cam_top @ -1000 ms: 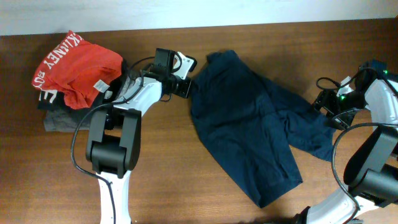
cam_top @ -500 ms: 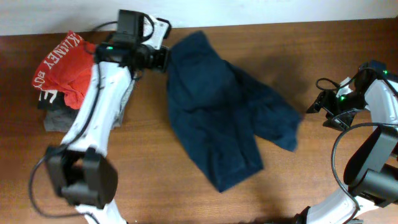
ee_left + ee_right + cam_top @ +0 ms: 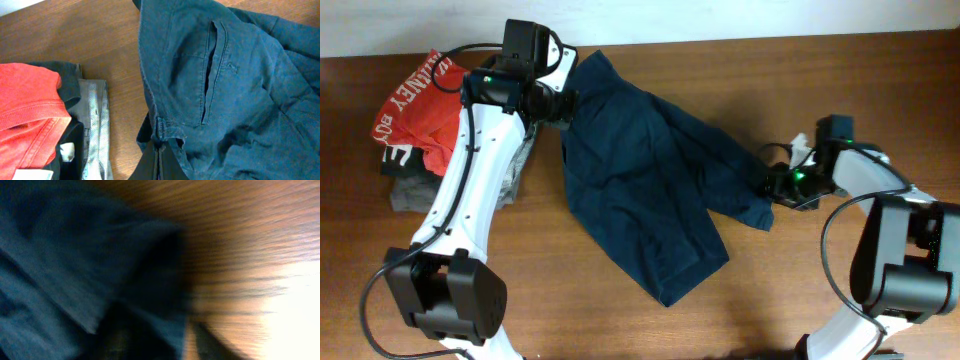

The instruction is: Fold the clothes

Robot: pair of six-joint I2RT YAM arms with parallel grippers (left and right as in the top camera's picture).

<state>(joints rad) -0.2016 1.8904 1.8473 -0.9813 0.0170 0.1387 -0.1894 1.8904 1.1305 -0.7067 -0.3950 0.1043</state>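
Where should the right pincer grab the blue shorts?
Probably the leg hem of the blue shorts, coming from the right side: that corner sticks out toward the right pincer, and the left pincer pinches the waistband opposite.

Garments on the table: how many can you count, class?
4: navy garment spread centrally; red garment at left, lying on a dark garment and a grey folded garment. Others may hide beneath.

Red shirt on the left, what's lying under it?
Under the red shirt lies a grey folded garment, with a darker piece showing at the shirt's edge. How far they run beneath, and anything else there, is covered.
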